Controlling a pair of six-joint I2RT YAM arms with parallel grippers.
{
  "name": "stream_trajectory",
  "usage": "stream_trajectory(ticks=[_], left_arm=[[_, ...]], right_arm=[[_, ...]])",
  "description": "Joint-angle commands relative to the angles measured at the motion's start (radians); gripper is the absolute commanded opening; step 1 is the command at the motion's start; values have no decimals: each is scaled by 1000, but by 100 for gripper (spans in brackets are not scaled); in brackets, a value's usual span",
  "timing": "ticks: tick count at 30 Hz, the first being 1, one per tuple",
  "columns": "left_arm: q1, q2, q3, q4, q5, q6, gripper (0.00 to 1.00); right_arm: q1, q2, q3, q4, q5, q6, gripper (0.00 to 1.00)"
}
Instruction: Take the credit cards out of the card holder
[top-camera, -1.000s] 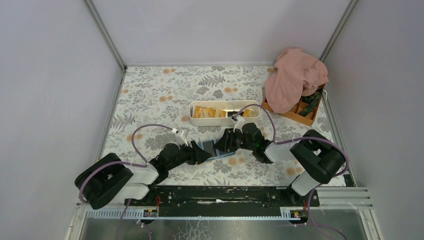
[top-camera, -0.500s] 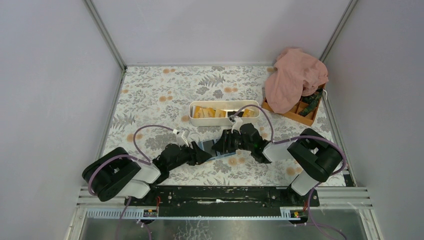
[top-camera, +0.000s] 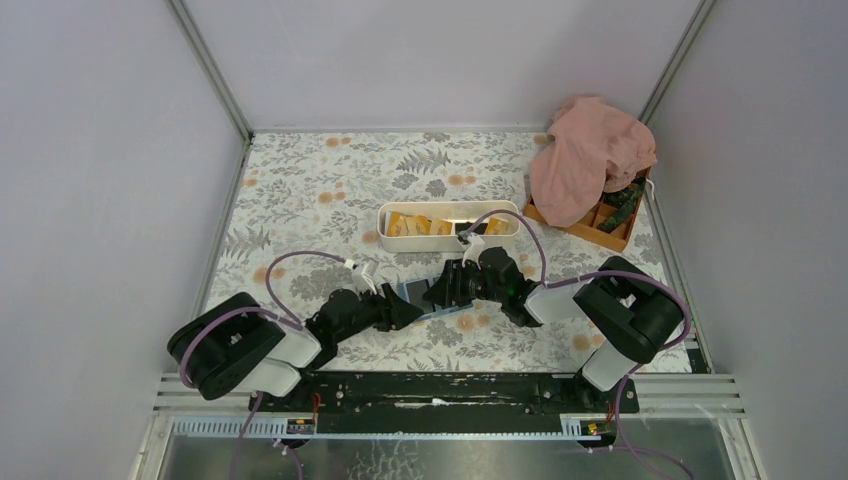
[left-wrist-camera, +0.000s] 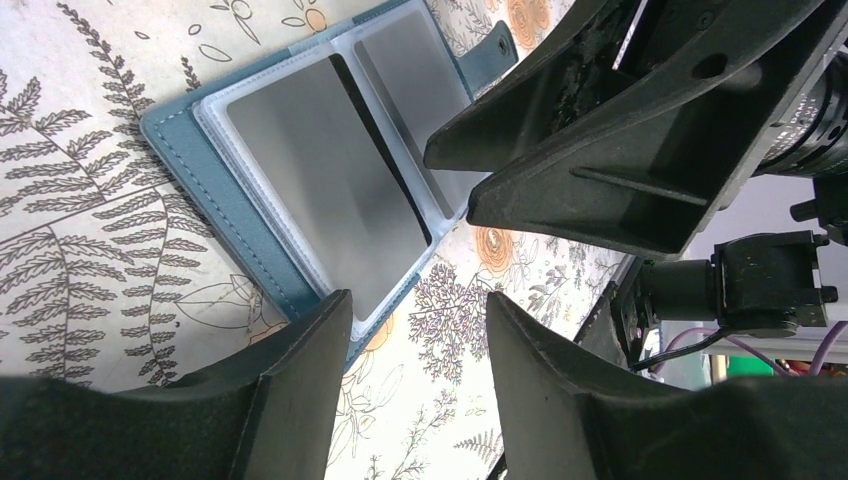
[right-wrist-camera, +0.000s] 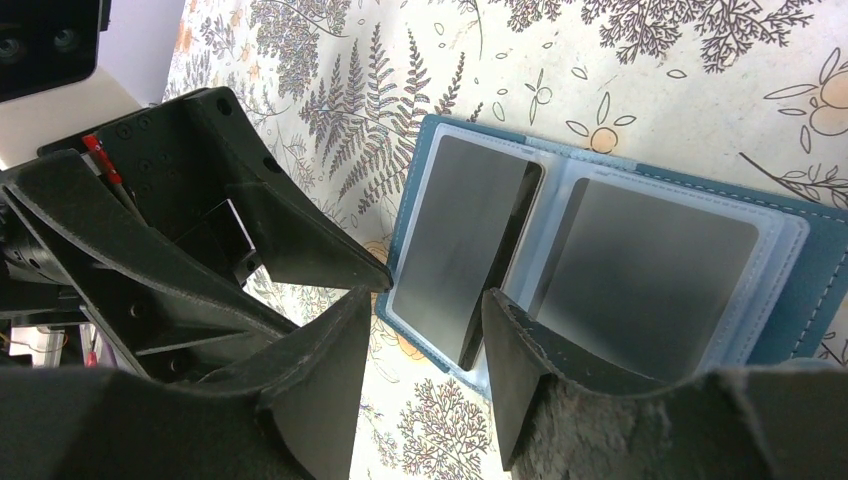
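Between both sets of fingertips, the card holder (left-wrist-camera: 330, 190) lies open flat. Left gripper (left-wrist-camera: 415, 310) and right gripper (right-wrist-camera: 425, 305) stand half open, empty. Its dark credit cards (right-wrist-camera: 465, 250) look thin, stiff, slick: pinch an exposed edge.

Blue card holder (left-wrist-camera: 320, 160), grey pockets (right-wrist-camera: 650, 270); floral table (top-camera: 330, 190); pink cloth (top-camera: 590, 150)

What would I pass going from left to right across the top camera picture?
left gripper → card holder → right gripper → pink cloth
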Motion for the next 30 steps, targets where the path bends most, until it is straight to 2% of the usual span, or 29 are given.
stream_trajectory(ticks=[1, 30], left_arm=[[5, -27, -10, 10, -16, 10, 59], [5, -25, 1, -1, -4, 12, 59]], right_arm=[[10, -7, 37, 35, -9, -1, 53], [19, 26, 38, 82, -25, 25, 53]])
